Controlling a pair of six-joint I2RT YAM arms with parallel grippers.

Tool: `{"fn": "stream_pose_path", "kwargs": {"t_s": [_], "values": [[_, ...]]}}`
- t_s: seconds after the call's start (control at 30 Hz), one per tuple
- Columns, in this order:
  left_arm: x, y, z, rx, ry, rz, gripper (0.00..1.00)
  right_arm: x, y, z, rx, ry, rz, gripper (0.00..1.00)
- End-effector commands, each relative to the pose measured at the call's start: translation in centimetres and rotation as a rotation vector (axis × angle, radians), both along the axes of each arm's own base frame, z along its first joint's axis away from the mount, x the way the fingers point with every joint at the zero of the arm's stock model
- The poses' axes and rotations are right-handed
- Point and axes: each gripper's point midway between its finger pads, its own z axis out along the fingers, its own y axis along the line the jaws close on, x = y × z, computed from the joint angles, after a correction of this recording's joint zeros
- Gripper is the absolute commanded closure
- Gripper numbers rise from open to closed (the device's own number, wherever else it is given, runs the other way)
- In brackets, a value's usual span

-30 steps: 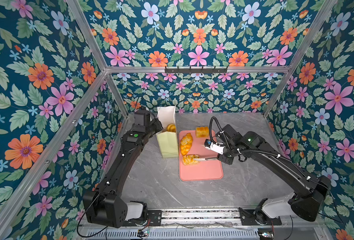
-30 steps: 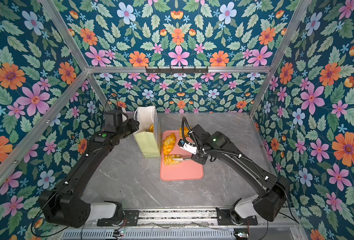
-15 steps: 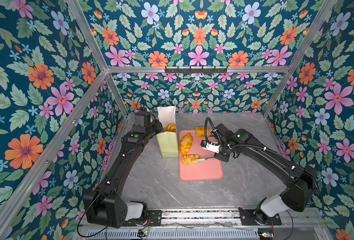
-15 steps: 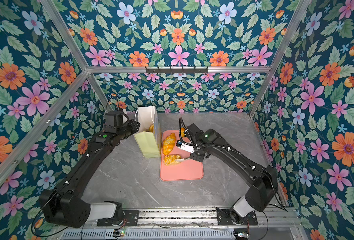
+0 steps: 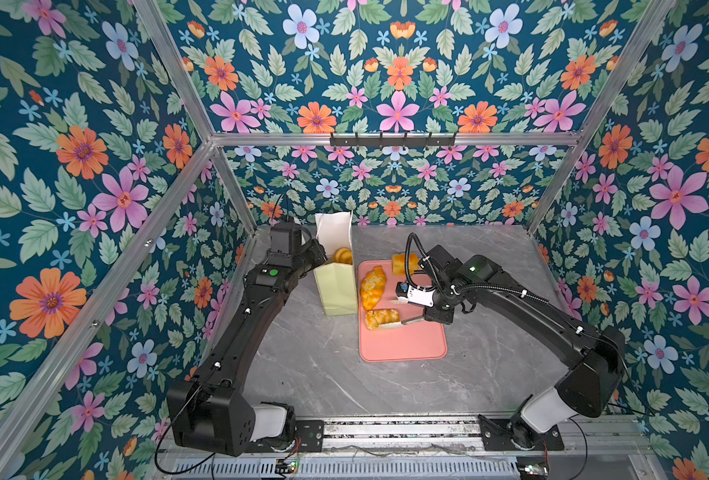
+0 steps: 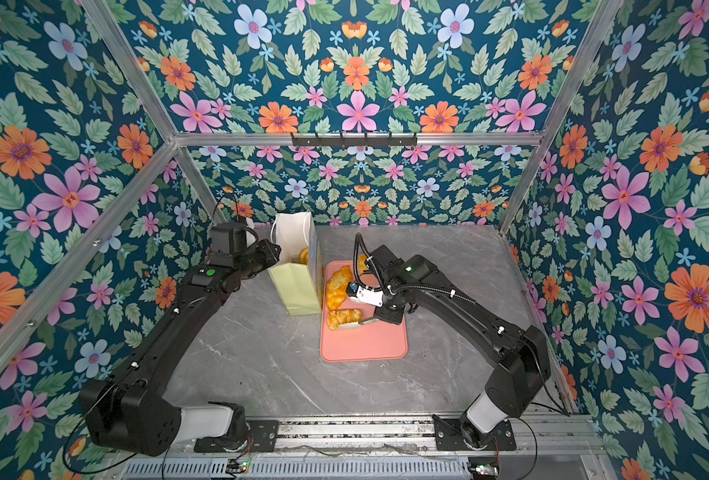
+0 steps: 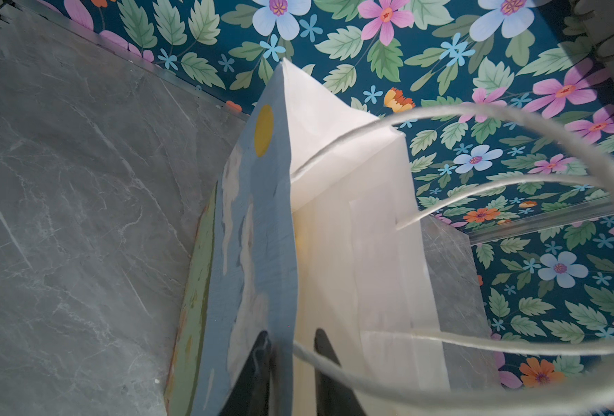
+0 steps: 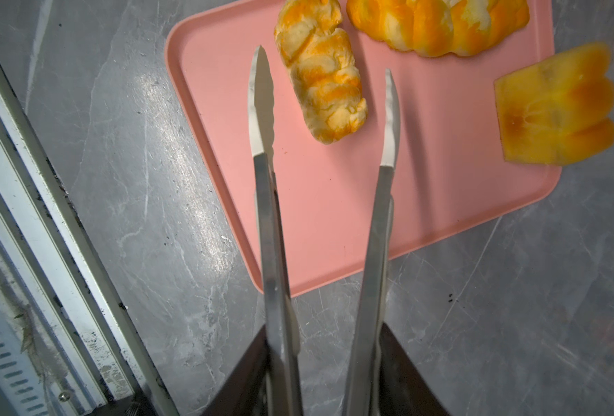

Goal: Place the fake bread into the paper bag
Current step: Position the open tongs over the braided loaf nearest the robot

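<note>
A flat pink tray [image 5: 402, 345] lies on a grey marbled worktop [image 5: 323, 374], steel tongs [image 8: 261, 108] hovering above it, inside floral-papered walls [image 5: 394, 62] framed in aluminium rails [image 5: 261, 138].

Floral-papered walls [image 5: 394, 83], aluminium frame [image 5: 261, 139], grey marbled floor [image 5: 323, 374], perhaps a hook rail [image 5: 392, 141].

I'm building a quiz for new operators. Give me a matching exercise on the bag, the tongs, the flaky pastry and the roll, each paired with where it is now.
Things:
1. bag
2. tongs
3. flaky pastry
4. roll

Places:
A. inside the bag
B. held by the right end effector
C. pinched at its wall by the left end effector
D. on the tray, between the tong tips

Pairs: 1-C, 2-B, 3-D, 4-A
</note>
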Motion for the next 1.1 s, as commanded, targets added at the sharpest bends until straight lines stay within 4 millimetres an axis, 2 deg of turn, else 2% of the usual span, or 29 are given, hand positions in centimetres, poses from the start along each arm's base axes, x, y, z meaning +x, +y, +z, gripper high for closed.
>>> {"fn": "stream_pose_path", "kwargs": {"t_s": [0.0, 0.4, 0.63, 0.7, 1.07], "values": [[0.2, -0.1, 0.5, 0.005, -0.025, -0.012, 0.77, 0.4, 0.4, -0.3, -0.003, -0.014, 0.034, 0.56], [0.0, 0.0, 0.5, 0.010, -0.024, -0.009, 0.77, 1.0, 1.2, -1.1, -0.005, 0.001, 0.059, 0.56], [0.0, 0.0, 0.3, 0.011, -0.021, -0.010, 0.77, 1.1, 1.4, -0.8, 0.005, 0.000, 0.072, 0.56], [-0.1, 0.0, 0.3, 0.012, -0.021, -0.010, 0.77, 1.3, 1.5, -2.0, -0.010, 0.039, 0.069, 0.56], [0.1, -0.1, 0.2, 0.013, -0.022, -0.015, 0.78, 1.4, 1.2, -3.1, -0.028, 0.080, 0.059, 0.56]]}}
